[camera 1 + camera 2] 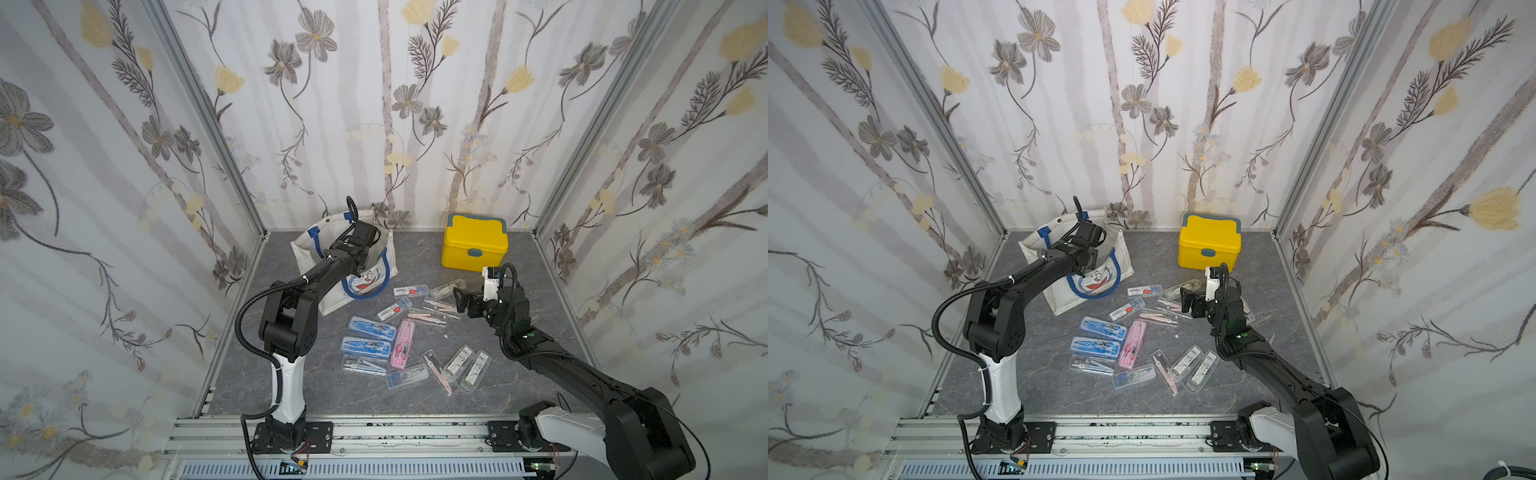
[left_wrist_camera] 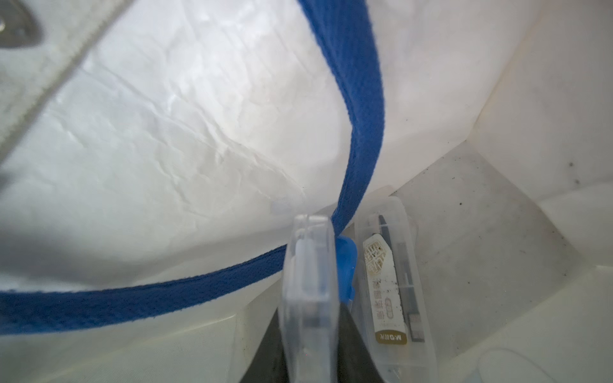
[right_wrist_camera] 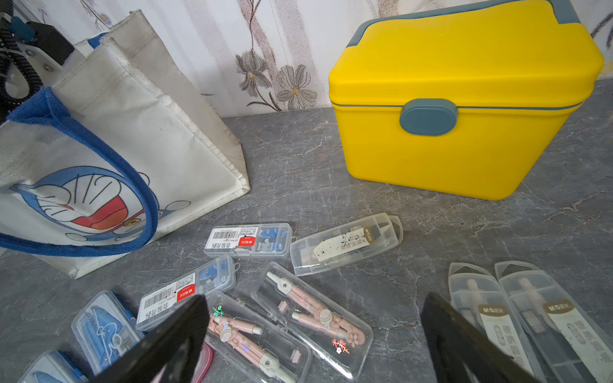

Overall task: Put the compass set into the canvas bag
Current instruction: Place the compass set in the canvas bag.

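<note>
— Start with the big things. Where do they sit from each gripper?

— The grey counter [image 1: 324, 395] lies under both. The canvas bag [image 1: 305, 253] stands upright on it. The left gripper [image 2: 310, 338] is down inside the bag's mouth, with white walls on every side in the left wrist view. The yellow box [image 1: 473, 249] sits with its lid shut beyond the right gripper [image 1: 465, 301], well apart from the bag.

— What has the left gripper got?

— A compass set [image 2: 308, 291] in a clear case, edge-on between its jaws. The jaws stand narrow, with a dark finger close against each face. The case's far end points down toward the bag's floor.

— Anything else in there?

— A blue handle [image 2: 361, 116] loops inside the bag and passes just beyond the held case's tip. Beside the gripper, a second clear case [image 2: 391, 288] lies flat on the bag's floor.

— And the right gripper?

— Its jaws are spread wide with nothing in them. It hovers above the loose cases [image 1: 399, 340] scattered on the counter between the arms. In the right wrist view, two clear cases with pink compasses [image 3: 311, 315] lie right below the gap between its fingers [image 3: 172, 338].
</note>
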